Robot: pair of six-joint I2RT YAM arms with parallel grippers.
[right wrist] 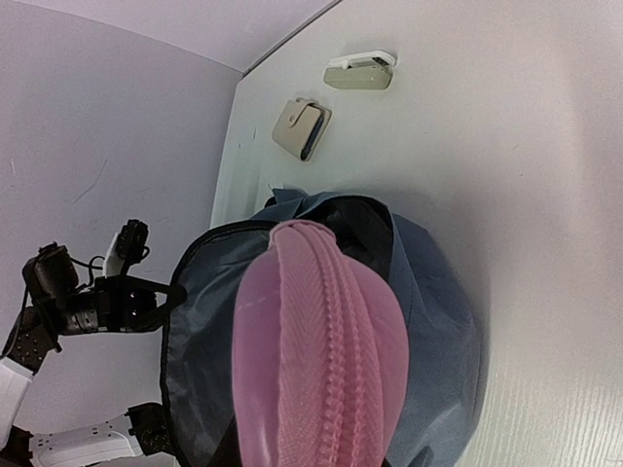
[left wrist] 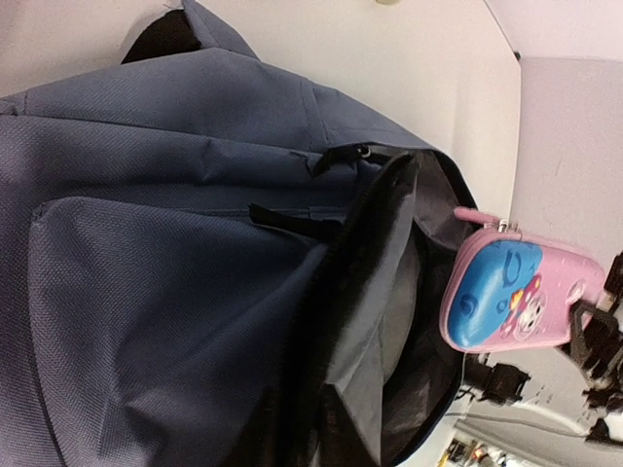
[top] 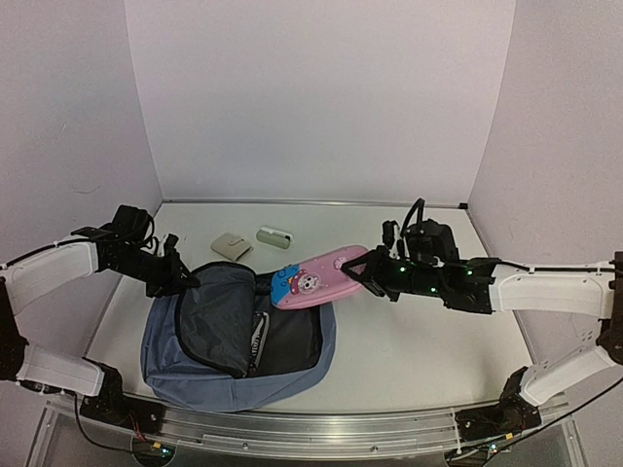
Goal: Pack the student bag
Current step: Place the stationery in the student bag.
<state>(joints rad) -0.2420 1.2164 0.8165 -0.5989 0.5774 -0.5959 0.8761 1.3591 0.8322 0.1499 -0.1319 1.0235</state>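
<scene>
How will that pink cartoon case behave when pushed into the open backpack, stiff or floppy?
Probably stiff: the pink case juts out straight though the right gripper holds only one end. Likely fairly light, for the same reason. The soft mouth of the student bag may fold under it.

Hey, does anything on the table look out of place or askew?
Nothing spilled or damaged. The pink zipped pencil case hangs tilted in the right gripper, its blue end over the open dusty-blue fabric backpack; that looks deliberate.

I'm seeing dusty-blue bag (top: 175, 370), dark grey inside, pink case (top: 326, 275) showing blue cartoon print, beige pouch (top: 232, 246), white table (top: 419, 331).
</scene>
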